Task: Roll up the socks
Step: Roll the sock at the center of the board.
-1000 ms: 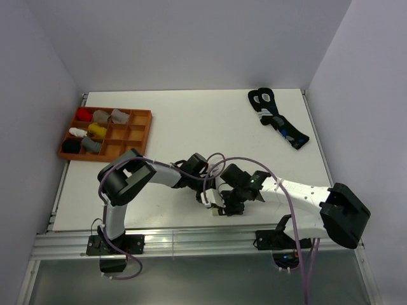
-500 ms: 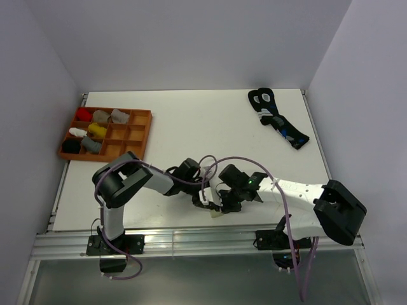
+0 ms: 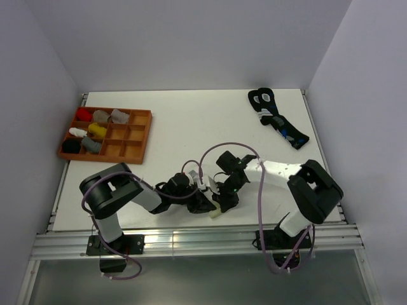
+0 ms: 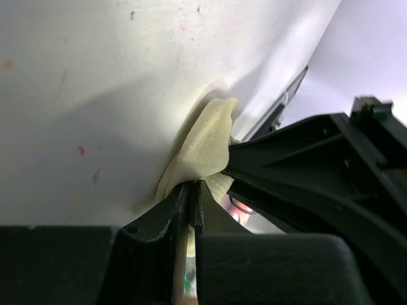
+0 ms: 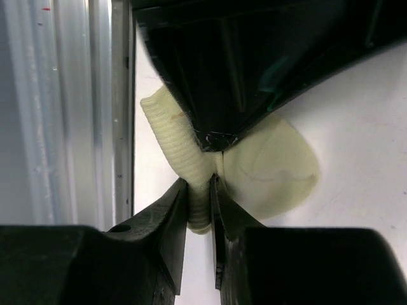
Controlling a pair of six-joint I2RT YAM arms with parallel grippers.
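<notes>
Only a small part of a pale cream-yellow sock [image 3: 216, 212] peeks out near the table's front edge, bunched between the two grippers. My left gripper [image 3: 202, 202] comes in from the left, and in the left wrist view [image 4: 191, 190] it is shut on a thin fold of the sock [image 4: 205, 141]. Arriving from the right, my right gripper [image 3: 224, 198] meets it there. The right wrist view shows this gripper [image 5: 200, 190] shut on the sock's ribbed cuff [image 5: 175, 136], with the flat foot part [image 5: 276, 166] spread to the right. The two grippers nearly touch.
An orange compartment tray [image 3: 141, 130] with small sock bundles sits at the back left. A pair of black socks with blue-and-white marks [image 3: 278, 119] lies at the back right. The metal rail of the table's front edge [image 5: 70, 127] runs just beside the sock.
The right gripper has closed onto the sock's cuff. Both grippers stayed about where they were near the front edge, the left arm dropped lower, and the right arm's elbow swung inward over the table.
</notes>
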